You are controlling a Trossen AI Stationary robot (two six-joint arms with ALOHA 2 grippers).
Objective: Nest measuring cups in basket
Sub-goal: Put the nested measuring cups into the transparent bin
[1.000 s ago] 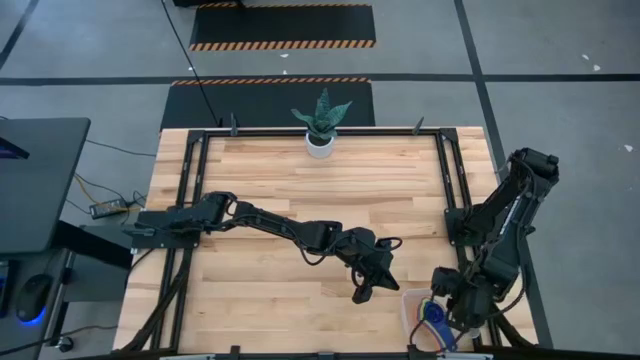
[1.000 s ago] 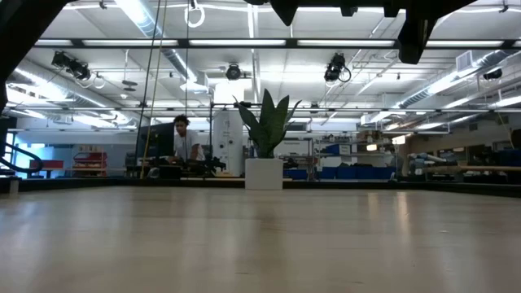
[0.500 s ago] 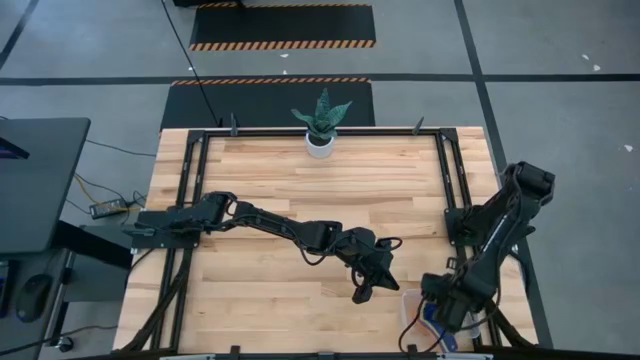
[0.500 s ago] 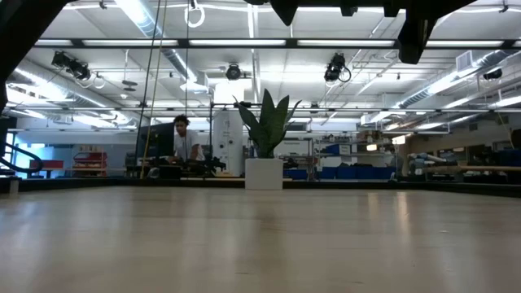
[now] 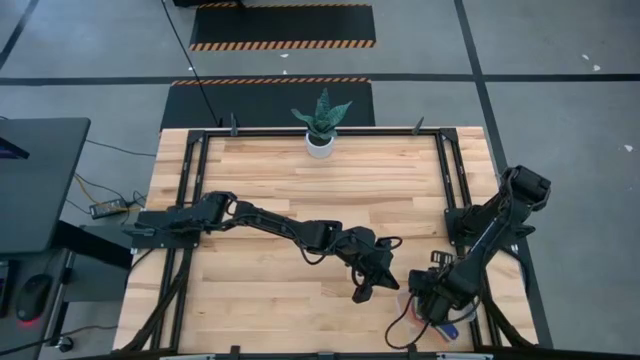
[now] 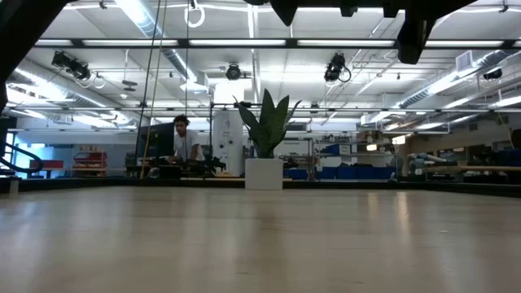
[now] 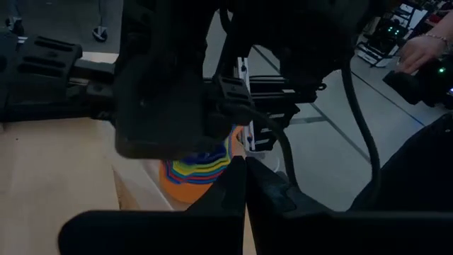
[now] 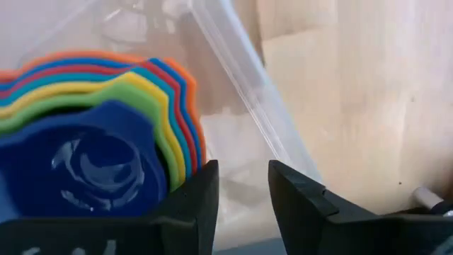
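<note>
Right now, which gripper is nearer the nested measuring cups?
Right. The right gripper hangs directly over the nested measuring cups in the basket; the left gripper waits beside it.

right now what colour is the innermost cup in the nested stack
Dark blue: the innermost cup sits in the middle of the stack, clearest in the right wrist view.

Potted plant (image 5: 321, 128) at table's (image 5: 280, 190) far edge; person (image 6: 185, 142) in room beyond.
</note>
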